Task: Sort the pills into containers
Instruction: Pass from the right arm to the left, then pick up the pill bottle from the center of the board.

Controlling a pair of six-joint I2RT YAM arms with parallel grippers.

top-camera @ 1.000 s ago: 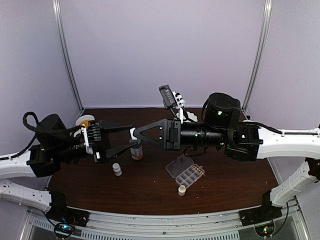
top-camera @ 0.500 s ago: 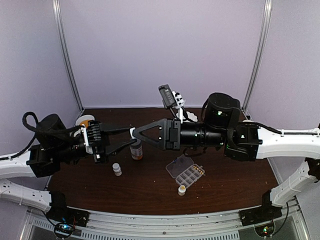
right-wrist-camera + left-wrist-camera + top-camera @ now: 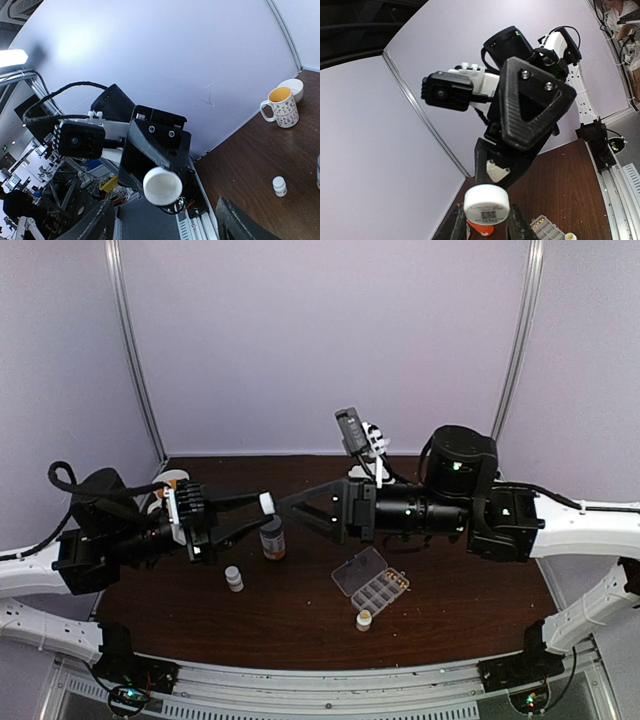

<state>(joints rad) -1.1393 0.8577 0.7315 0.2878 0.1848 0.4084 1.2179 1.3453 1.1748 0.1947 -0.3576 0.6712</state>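
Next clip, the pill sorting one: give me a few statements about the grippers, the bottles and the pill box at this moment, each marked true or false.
1. The left gripper holds a small white bottle in the air. True.
2. The right gripper is clamped on that bottle. False: its jaws are spread and clear of it.
3. The pill box is closed. False: its lid is folded back.
4. An orange bottle stands upright on the table. True.
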